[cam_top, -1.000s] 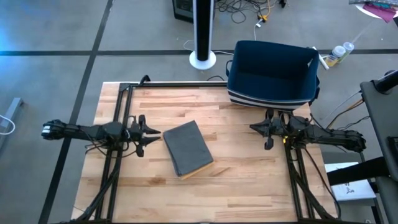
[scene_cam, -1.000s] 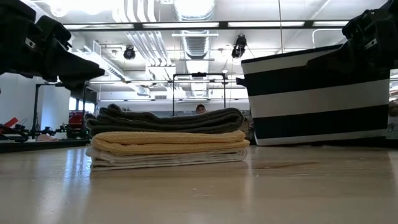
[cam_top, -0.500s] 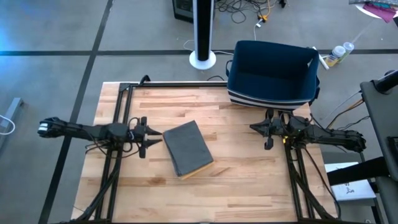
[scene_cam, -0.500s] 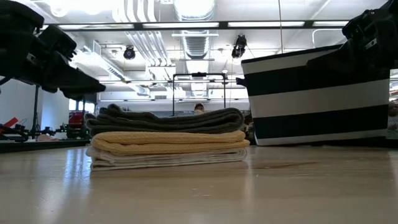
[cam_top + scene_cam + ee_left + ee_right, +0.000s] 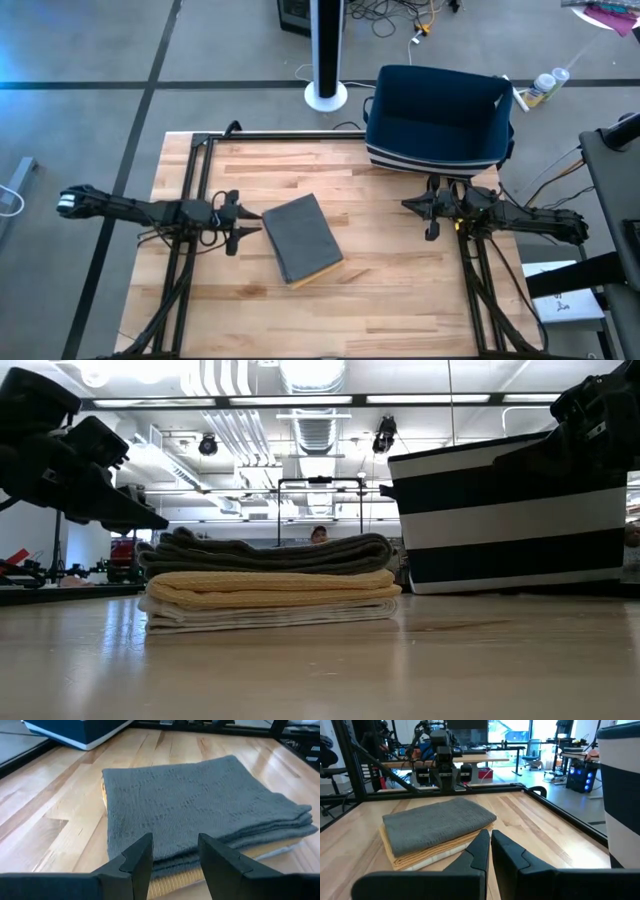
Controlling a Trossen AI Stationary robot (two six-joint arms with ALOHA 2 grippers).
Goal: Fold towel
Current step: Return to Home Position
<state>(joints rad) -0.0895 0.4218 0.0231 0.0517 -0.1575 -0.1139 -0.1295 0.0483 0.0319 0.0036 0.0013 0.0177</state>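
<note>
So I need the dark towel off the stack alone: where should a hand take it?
Probably its thick edge facing the left hand, which is open right beside it. Come in level from that side: the dark towel lies flat, and that edge stands clear above the yellow towel.

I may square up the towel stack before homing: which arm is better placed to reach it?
Left. The left gripper hovers open close beside the towel stack, facing it; the right gripper is shut and farther off, by the basket.
</note>
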